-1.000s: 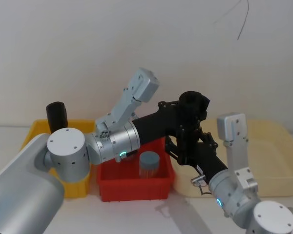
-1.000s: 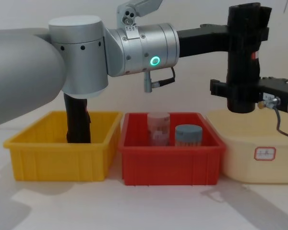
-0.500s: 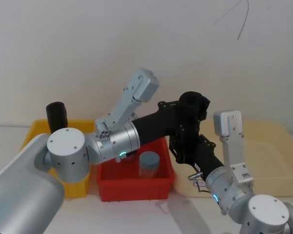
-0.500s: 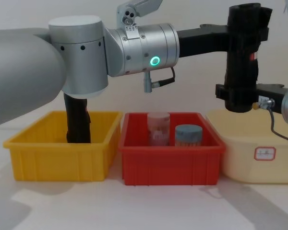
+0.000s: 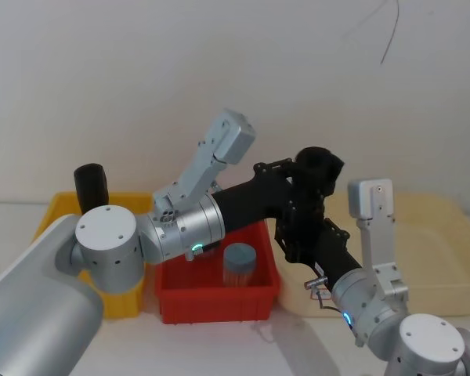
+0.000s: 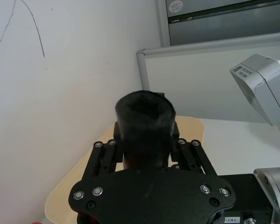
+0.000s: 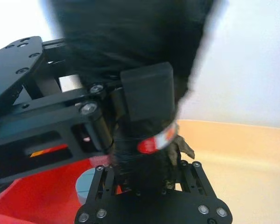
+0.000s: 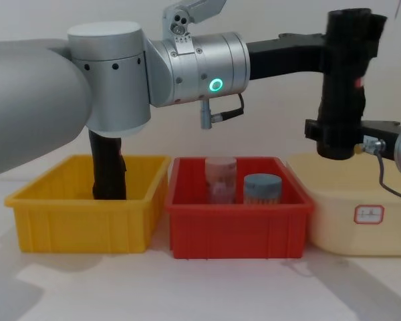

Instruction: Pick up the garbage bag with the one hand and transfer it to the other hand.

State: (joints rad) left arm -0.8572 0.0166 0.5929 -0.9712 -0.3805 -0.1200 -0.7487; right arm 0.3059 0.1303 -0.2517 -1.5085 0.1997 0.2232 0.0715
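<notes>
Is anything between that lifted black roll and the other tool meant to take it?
Nothing visible does. The left tool holds the garbage bag near its top, and the right tool sits at its lower end.

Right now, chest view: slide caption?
Left pincer holds black glossy plastic roll upright; right pincer at its lower end.

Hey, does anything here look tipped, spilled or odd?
Nothing stands out. The garbage bag hangs upright in mid-air, the left end effector gripping its upper part, the right end effector at its lower end. Both jars stand upright in the red bin.
</notes>
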